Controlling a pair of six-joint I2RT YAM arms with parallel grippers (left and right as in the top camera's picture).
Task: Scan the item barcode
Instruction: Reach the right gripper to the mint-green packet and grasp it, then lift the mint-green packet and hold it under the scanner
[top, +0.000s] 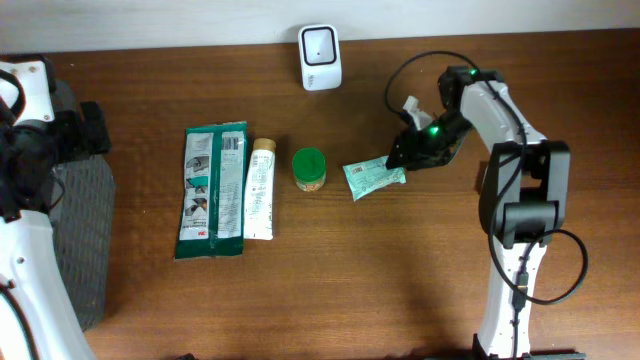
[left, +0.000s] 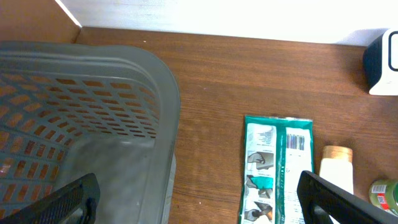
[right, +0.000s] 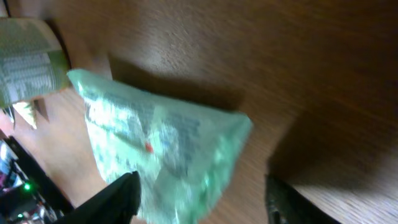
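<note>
Dark brown wooden table (top: 400, 290) is spread wall to wall, and everything is laid out on it in a loose row. At the far left a grey perforated plastic basket (top: 95, 240) is seen; no item is visible in the part of it that is shown. The left gripper (left: 199, 199) hangs above its rim with the jaws held wide apart and nothing between them.

Next, a long dark-green foil packet (top: 212, 190) is laid flat. A white squeeze tube with a tan cap (top: 260, 195) is set just beside it, cap on. Up by the wall stands a white box-shaped barcode scanner (top: 320, 45). A small jar with a green screw lid (top: 310, 168) is shut, and its contents cannot be made out.

Last of all is the pale green crinkled plastic pouch (top: 370, 180), lying flat between the jar and the right gripper (top: 403, 158). Its right end is straddled by that claw, the fingers apart and not clamped.

The pouch is judged to be light, soft and slick, and likely to crumple or slide. A pinch on the near end, leaving the printed face uncovered, is judged best.
</note>
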